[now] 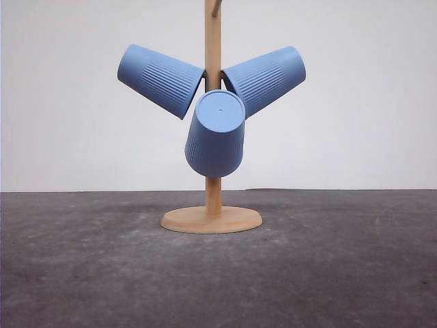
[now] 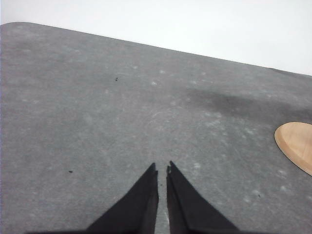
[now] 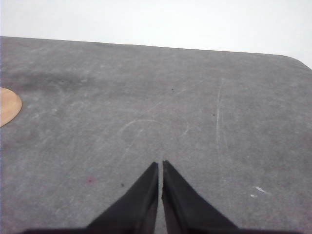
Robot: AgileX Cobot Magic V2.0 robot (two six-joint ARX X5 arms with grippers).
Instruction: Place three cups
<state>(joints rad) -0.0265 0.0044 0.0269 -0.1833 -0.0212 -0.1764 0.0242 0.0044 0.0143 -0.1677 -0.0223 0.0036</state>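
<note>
Three light-blue ribbed cups hang upside down on a wooden stand [image 1: 212, 219] in the front view. One cup [image 1: 161, 79] tilts to the left, a second cup [image 1: 265, 79] tilts to the right, and the third cup [image 1: 216, 134] hangs in front with its flat base toward me. My left gripper [image 2: 162, 169] is shut over bare grey table, with nothing between its dark fingers. Over bare table too, my right gripper [image 3: 160, 165] is shut and holds nothing.
The stand's round wooden base [image 2: 296, 144] shows at the edge of the left wrist view, and the same base [image 3: 8, 106] at the edge of the right wrist view. A grey table [image 1: 328, 273] stretches to a white wall.
</note>
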